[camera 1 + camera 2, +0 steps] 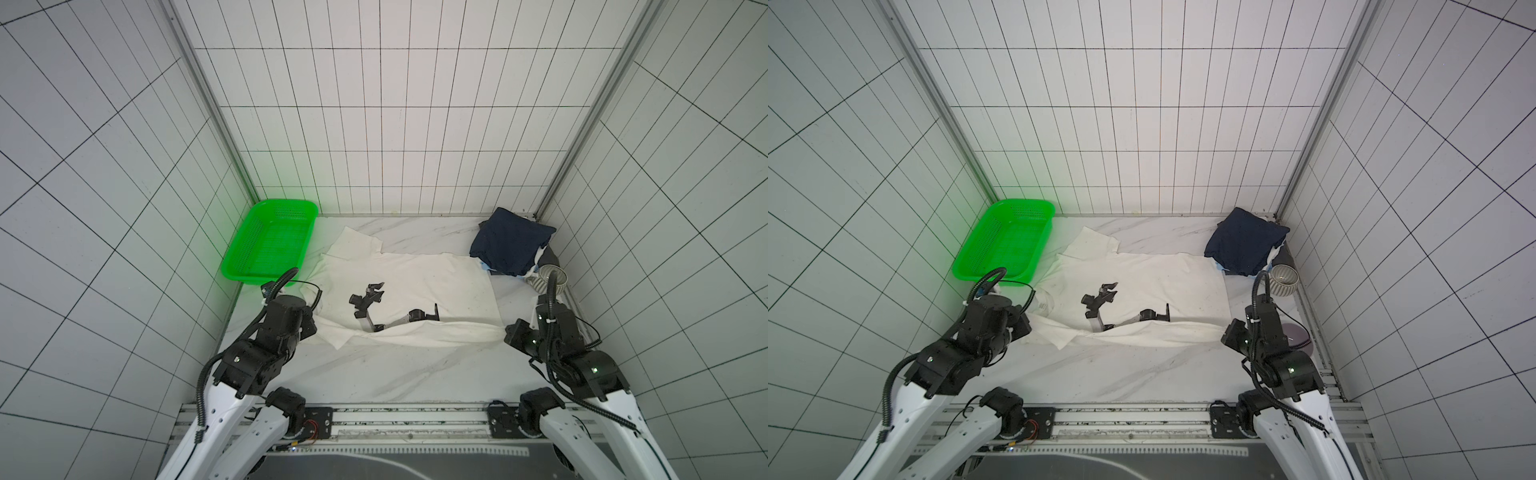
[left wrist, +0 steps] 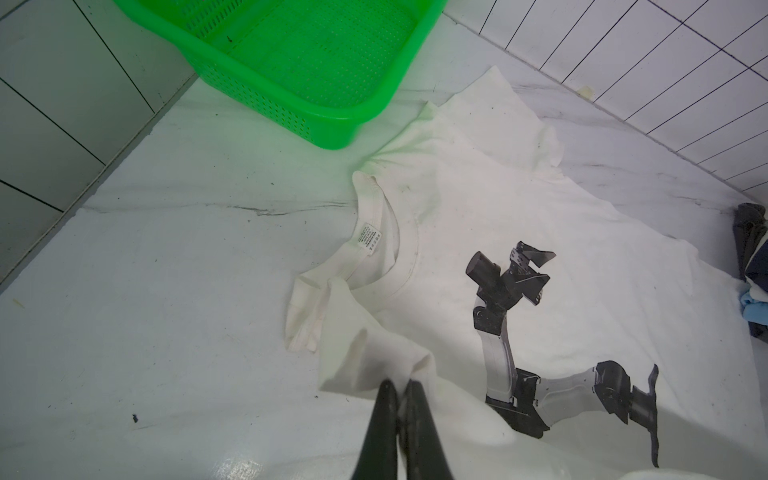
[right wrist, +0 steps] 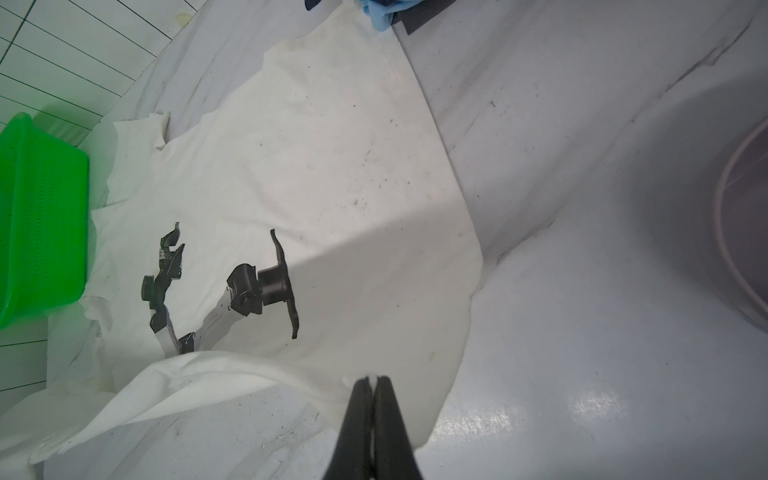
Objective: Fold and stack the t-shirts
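Beyond the left gripper [image 2: 399, 384], a bright green perforated plastic basket [image 1: 245, 239] stands at the far corner. It is just beside a sleeve of the cream-white short-sleeved cloth t-shirt [image 1: 436, 278], which lies spread face-up on the white marble-patterned tabletop [image 1: 395, 374]. That gripper's black jaws are pressed together on a pinch of the shirt's near shoulder, close to the ribbed collar [image 2: 399, 266]. The right gripper [image 3: 374, 380] has its jaws clamped on the near hem corner. Between the two pairs of jaws the near edge rises in a soft roll, apparently so that this side can be carried over in a lengthwise fold. The shirt is creased, flecked with tiny dark specks and printed with a black-and-grey robot arm picture [image 1: 370, 305]. Past the right jaws waits a pile topped by a folded navy t-shirt [image 1: 509, 243], with a folded light-blue t-shirt [image 3: 376, 14] showing beneath it and a ribbed grey-white bowl [image 1: 552, 280] just beside.
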Motion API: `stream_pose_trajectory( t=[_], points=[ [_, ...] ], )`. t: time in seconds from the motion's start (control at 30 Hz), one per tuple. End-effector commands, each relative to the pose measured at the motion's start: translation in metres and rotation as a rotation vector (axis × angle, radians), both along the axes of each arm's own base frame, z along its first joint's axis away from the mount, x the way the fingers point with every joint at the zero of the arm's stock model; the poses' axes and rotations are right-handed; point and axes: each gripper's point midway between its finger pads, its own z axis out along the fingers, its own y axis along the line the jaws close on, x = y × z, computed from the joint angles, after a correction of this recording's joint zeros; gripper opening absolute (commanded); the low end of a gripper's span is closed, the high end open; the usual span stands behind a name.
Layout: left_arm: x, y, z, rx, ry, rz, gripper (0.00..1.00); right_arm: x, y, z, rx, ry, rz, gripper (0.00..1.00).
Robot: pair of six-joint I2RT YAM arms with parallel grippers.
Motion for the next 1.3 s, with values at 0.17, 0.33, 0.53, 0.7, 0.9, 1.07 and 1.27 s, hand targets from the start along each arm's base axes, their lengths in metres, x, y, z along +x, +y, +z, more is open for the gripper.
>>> stream_pose_trajectory(
  t=[0.17, 0.33, 0.53, 0.7, 0.9, 1.07, 1.27],
  points=[
    [0.027, -0.011, -0.024, 0.010, 0.027, 0.010, 0.00, 0.035, -0.006, -0.030, -0.073, 0.053, -0.046, 0.00],
    [0.051, -0.010, -0.062, 0.067, 0.072, 0.031, 0.00, 0.059, -0.011, -0.046, -0.073, 0.039, -0.117, 0.00],
    [0.086, -0.006, -0.084, 0.107, 0.160, 0.036, 0.00, 0.082, -0.012, -0.065, -0.063, 0.055, -0.148, 0.01],
    [0.113, -0.004, -0.099, 0.117, 0.263, 0.024, 0.00, 0.094, -0.016, -0.082, -0.084, 0.115, -0.149, 0.00],
    [0.136, 0.003, -0.107, 0.097, 0.268, 0.017, 0.00, 0.106, -0.029, -0.069, -0.110, 0.051, -0.198, 0.00],
    [0.151, 0.006, -0.121, 0.108, 0.316, 0.003, 0.00, 0.116, -0.036, -0.077, -0.136, 0.065, -0.211, 0.00],
    [0.163, -0.004, -0.140, 0.084, 0.350, -0.037, 0.00, 0.127, -0.027, -0.105, -0.133, 0.143, -0.151, 0.00]
  ],
)
